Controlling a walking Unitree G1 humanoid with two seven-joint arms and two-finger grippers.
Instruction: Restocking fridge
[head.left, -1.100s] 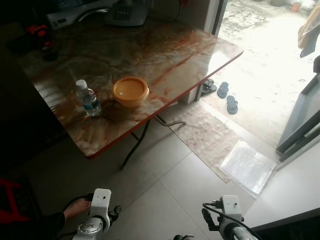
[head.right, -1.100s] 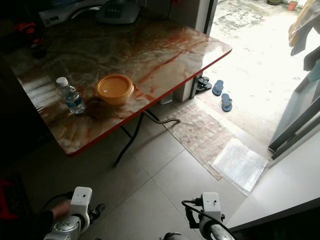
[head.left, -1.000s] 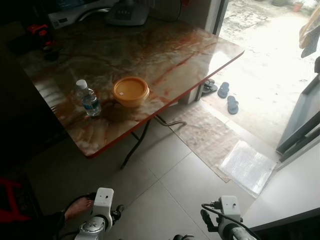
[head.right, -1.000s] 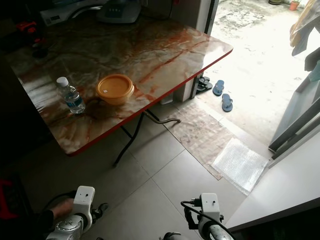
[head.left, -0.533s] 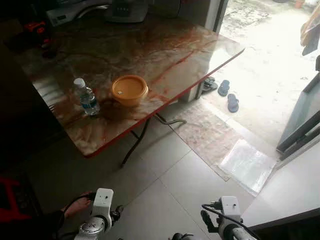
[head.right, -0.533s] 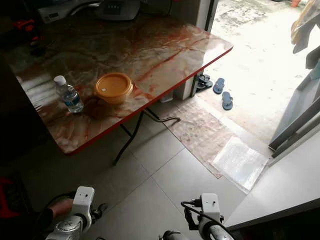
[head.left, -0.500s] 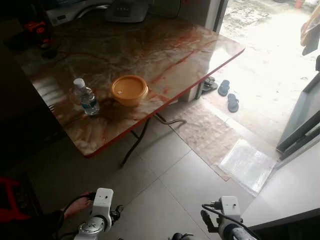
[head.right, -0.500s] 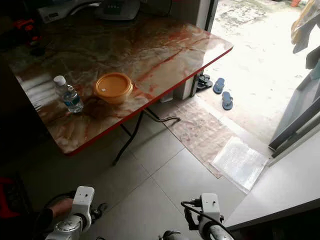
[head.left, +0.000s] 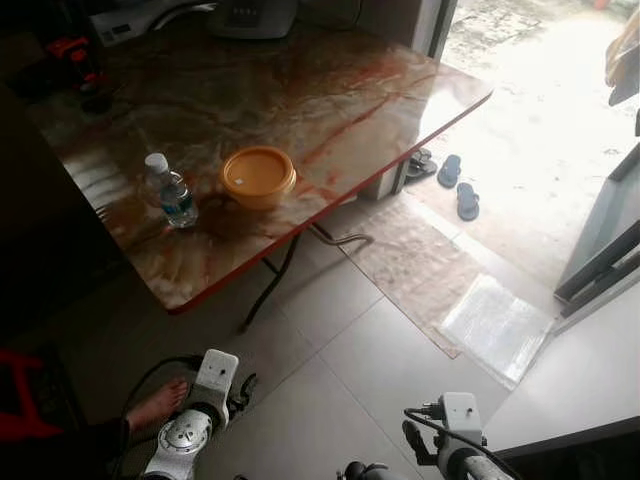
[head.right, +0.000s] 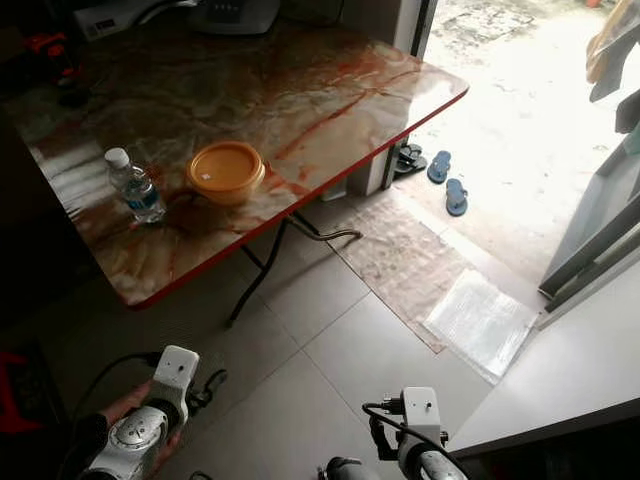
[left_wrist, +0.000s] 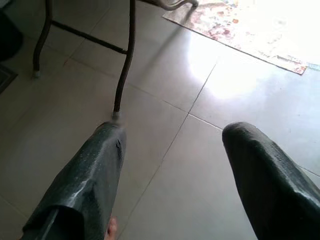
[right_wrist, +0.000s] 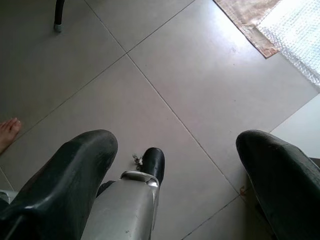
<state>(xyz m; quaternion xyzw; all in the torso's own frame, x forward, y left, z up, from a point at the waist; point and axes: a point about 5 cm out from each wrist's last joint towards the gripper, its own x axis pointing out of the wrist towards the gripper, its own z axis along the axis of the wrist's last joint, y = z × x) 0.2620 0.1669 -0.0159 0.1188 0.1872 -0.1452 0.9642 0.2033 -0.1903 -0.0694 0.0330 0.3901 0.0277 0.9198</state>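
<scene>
The water bottle (head.left: 168, 190) stands upright near the left front corner of the marbled surface (head.left: 330, 90), with the lidded orange container (head.left: 258, 177) just beside it to the right; the two are apart, not touching. We take these as the items to be stocked, and no fridge can be made out here. At the far edge of the surface lie a dark appliance (head.left: 250, 15) and a red object (head.left: 68, 48), both too dim to identify.

Our left pincer (left_wrist: 172, 150) hangs low over the tiled floor (head.left: 330, 350), fingers spread wide and holding nothing; beyond it we see a table leg (left_wrist: 125, 65). Our right pincer (right_wrist: 175, 165) is likewise fully spread and empty, aimed at the floor near the patterned mat (head.left: 420, 270). A person's bare foot (head.left: 160, 405) rests on the tiles beside our left arm. Sandals (head.left: 455, 190) lie by the bright doorway on the right.

We judge the step in hand to be the approach. To do it well we should close on the near edge squarely, stop short of the red rim, and avoid the foot. The bottle, tall and narrow, tips easily: we should raise the left pincer level with its middle and close across the body, not the cap.
</scene>
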